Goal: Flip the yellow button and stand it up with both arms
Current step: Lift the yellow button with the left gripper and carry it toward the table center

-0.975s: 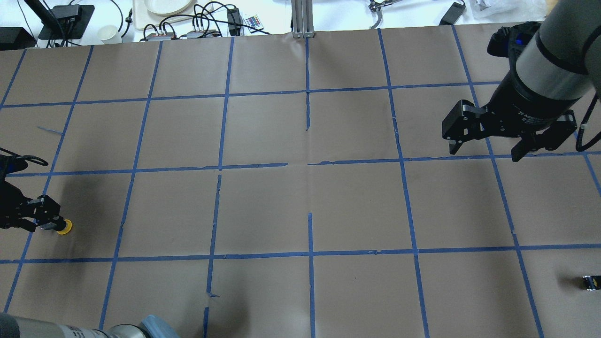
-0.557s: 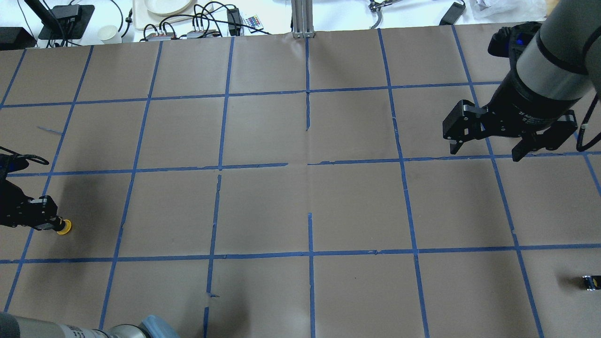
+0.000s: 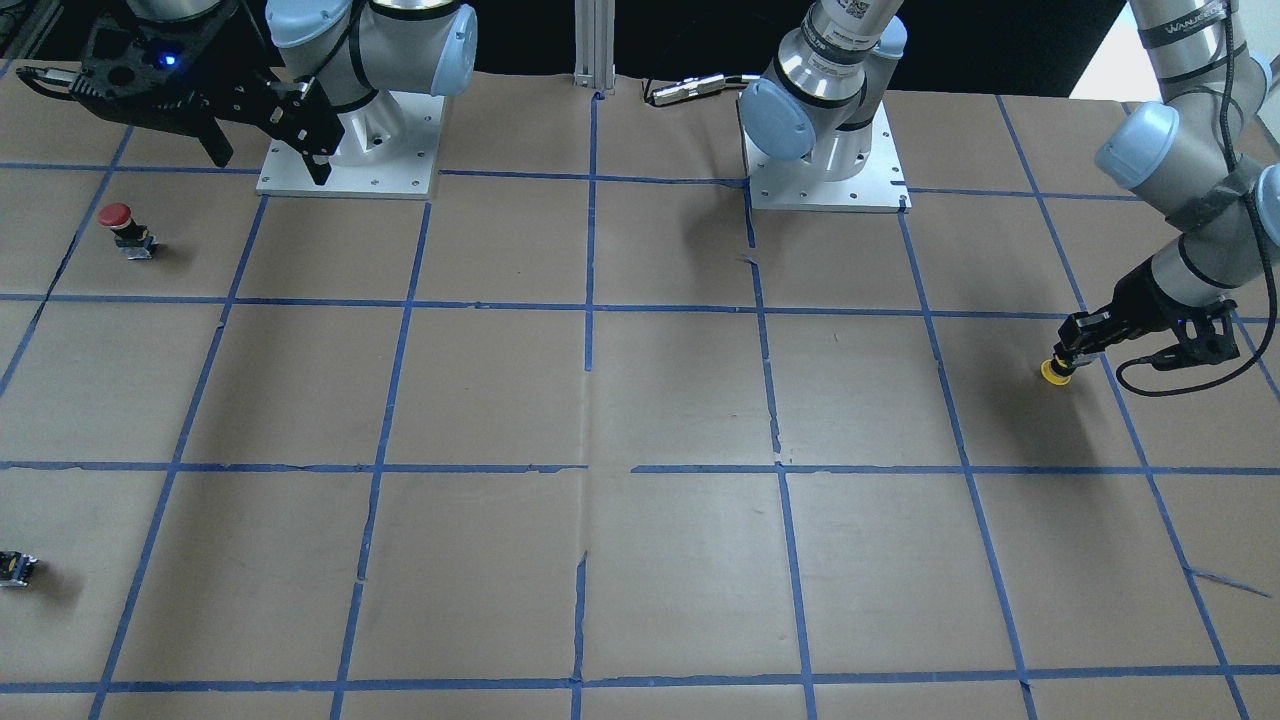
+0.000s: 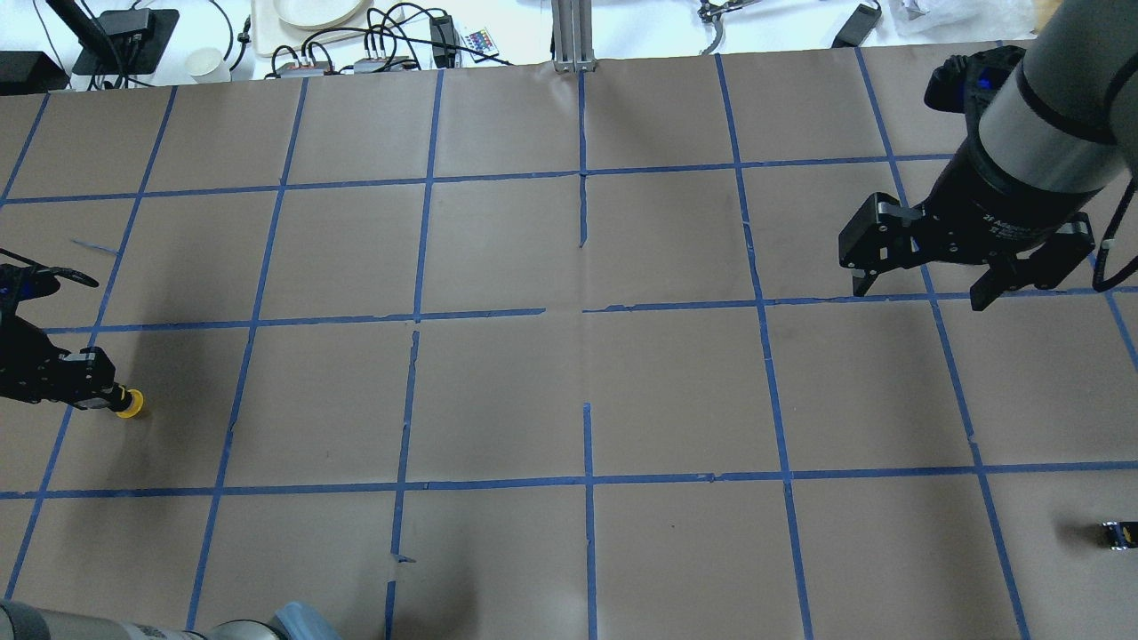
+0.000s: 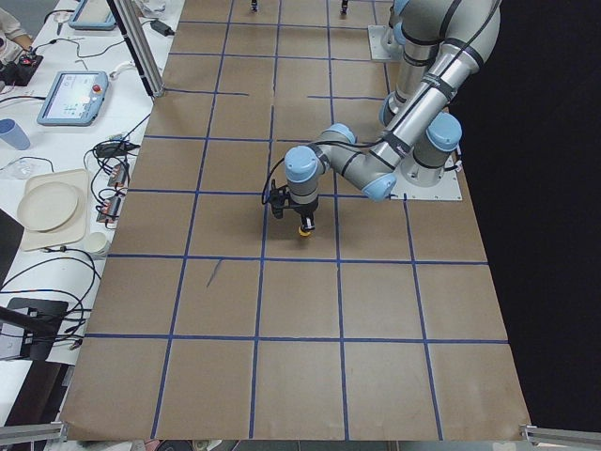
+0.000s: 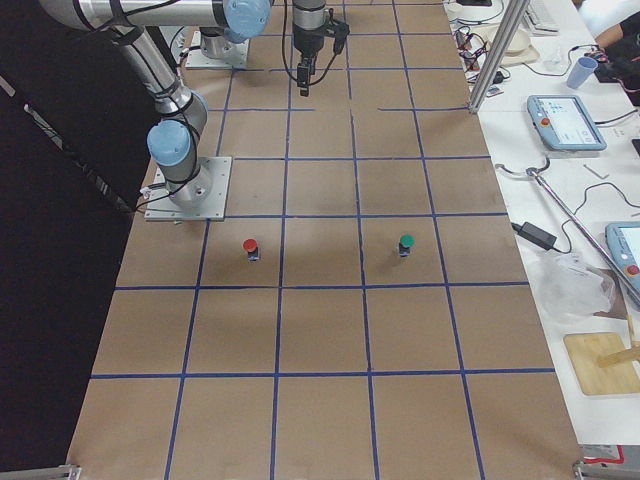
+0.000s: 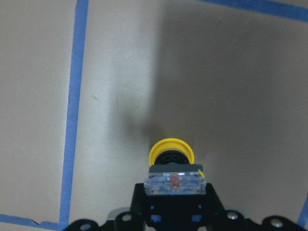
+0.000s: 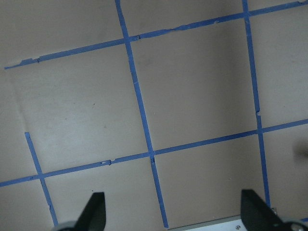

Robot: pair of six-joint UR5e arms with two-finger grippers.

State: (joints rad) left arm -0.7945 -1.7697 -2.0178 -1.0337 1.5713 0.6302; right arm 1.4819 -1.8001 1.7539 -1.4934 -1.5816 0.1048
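The yellow button is held in my left gripper at the table's left edge. The gripper is shut on the button's grey block base. The yellow cap sticks out past the fingertips, low over the brown paper. In the left wrist view the cap points away from the camera and the clear-grey base sits between the fingers. I cannot tell if the cap touches the table. It also shows in the front view, below the left gripper. My right gripper hangs open and empty, high over the right side.
A red-capped button stands near the right arm's base plate. A green-capped button stands farther from the robot than the red one. Blue tape lines grid the paper.
My left gripper has tightened on the yellow button and moved it a little farther from the robot. The right gripper has barely moved and stays open.
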